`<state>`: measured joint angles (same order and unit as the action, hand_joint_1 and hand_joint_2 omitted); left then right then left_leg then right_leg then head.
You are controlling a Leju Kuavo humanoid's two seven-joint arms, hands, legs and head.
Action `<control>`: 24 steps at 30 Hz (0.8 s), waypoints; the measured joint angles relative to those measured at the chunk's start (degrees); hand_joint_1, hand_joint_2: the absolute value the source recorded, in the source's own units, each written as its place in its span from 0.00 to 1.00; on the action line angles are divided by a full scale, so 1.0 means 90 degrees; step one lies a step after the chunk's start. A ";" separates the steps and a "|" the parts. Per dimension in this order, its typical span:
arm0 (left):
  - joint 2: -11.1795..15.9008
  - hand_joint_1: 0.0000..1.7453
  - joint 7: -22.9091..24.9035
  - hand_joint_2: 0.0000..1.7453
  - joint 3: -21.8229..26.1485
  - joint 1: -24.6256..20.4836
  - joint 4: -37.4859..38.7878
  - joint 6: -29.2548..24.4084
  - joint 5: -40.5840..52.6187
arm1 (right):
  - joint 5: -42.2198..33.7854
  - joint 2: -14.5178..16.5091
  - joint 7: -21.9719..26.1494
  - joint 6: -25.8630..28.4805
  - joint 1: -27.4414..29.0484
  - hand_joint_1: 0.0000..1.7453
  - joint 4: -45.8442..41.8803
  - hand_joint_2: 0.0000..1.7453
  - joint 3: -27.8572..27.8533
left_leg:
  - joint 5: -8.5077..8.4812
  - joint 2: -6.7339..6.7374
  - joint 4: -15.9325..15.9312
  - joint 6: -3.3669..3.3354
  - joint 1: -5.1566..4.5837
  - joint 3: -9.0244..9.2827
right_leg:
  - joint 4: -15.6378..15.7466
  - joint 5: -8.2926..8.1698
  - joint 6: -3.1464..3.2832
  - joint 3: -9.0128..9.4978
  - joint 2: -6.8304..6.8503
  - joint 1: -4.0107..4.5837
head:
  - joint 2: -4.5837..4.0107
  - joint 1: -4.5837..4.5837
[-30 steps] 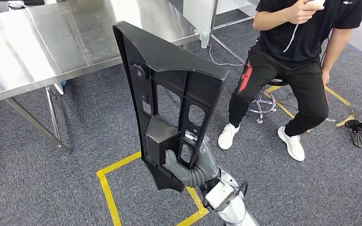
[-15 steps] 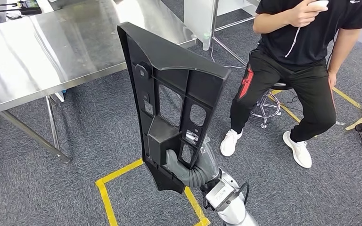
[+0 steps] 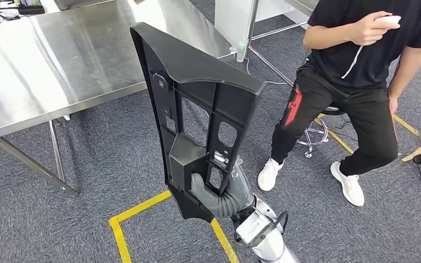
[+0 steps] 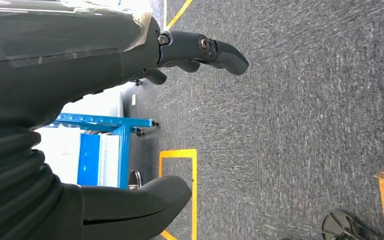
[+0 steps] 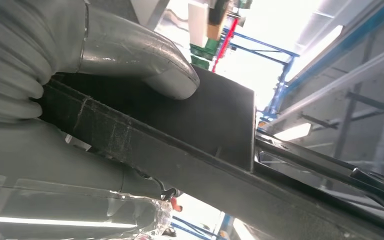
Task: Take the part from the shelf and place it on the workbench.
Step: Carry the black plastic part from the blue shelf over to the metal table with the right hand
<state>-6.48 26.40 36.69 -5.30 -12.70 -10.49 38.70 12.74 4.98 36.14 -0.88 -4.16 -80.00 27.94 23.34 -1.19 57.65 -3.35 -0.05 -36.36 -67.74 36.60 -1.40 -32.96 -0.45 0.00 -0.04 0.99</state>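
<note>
A large black plastic part (image 3: 197, 93), a ribbed panel with several cut-outs, stands upright in the middle of the head view. My right hand (image 3: 215, 193) grips it near its lower end, with the grey thumb pressed against a boxy section. In the right wrist view the thumb (image 5: 150, 60) lies on the part's (image 5: 195, 135) dark flat face. The steel workbench (image 3: 60, 55) is ahead at the left, beyond the part's upper edge. My left hand (image 4: 80, 65) hangs over the carpet with its fingers (image 4: 215, 47) stretched out and holds nothing.
A person in black (image 3: 356, 71) sits on a stool (image 3: 315, 129) at the right, feet on the carpet. Yellow floor tape (image 3: 137, 211) marks a corner below the part. The workbench legs (image 3: 55, 159) stand at the left. A blue rack (image 4: 100, 145) is in the left wrist view.
The whole picture has shifted a little, so the camera moved: the person sits further right in the frame. The part stays in my right hand at the same tilt.
</note>
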 joint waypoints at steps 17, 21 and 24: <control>0.0002 0.00 0.0000 1.00 0.0006 -0.0024 0.0002 -0.0027 0.0064 | 0.0072 0.0060 -0.0002 0.0037 0.0000 1.00 0.0021 1.00 -0.0049 | 0.0961 0.0084 0.1777 0.0421 0.0095 -0.0726 | 0.1171 -0.1005 0.0181 0.0197 0.0137 -0.0125 | 0.0000 -0.0057; 0.0019 0.00 0.0000 1.00 0.0008 -0.0037 0.0002 -0.0027 0.0086 | 0.0072 0.0067 -0.0001 0.0036 -0.0007 1.00 0.0022 1.00 -0.0066 | 0.0341 0.0371 0.0660 0.0464 0.0140 -0.0155 | 0.1168 -0.0933 0.0107 0.0276 0.0327 -0.0118 | 0.0000 -0.0058; 0.0018 0.00 0.0000 1.00 0.0007 -0.0083 0.0001 -0.0028 0.0115 | 0.0075 0.0084 -0.0003 0.0037 -0.0021 1.00 0.0020 1.00 -0.0076 | 0.0272 0.0508 0.0095 0.0378 0.0061 0.0145 | 0.1176 -0.0865 -0.0004 0.0333 0.0459 -0.0049 | 0.0000 -0.0036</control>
<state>-6.32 26.40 36.76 -6.05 -12.69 -10.74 39.74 13.41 5.74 36.11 -0.55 -4.35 -79.82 27.25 25.79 3.38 58.50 0.05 0.50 -35.06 -57.15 28.82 -1.44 -29.96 3.69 -0.44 -0.04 0.66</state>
